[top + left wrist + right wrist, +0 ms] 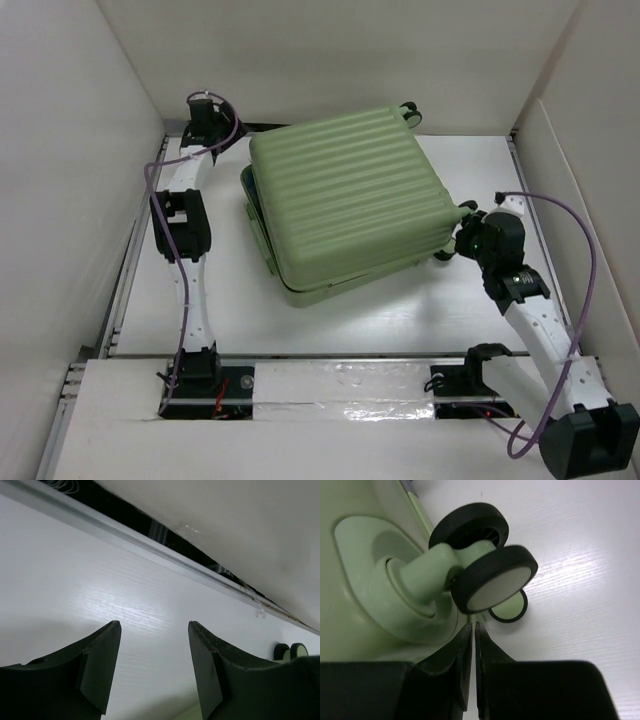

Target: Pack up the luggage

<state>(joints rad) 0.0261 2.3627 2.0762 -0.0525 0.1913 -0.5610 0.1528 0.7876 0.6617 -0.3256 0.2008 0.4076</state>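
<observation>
The luggage (345,200) is a large light green ribbed suitcase lying flat mid-table, its top shell down over the lower shell and slightly askew. My right gripper (463,228) is at its right corner beside the wheels. In the right wrist view the gripper (473,625) is shut with nothing between the fingers, just under a black-and-green wheel (495,580) and touching or nearly touching the shell (355,580). My left gripper (205,105) is open and empty at the far left corner, apart from the suitcase. In the left wrist view it (155,625) hovers over bare table.
White walls enclose the table on the left, back and right. A metal rail (150,550) runs along the far wall. Another pair of suitcase wheels (408,112) sticks out at the back. A white board with tape (330,385) spans the near edge.
</observation>
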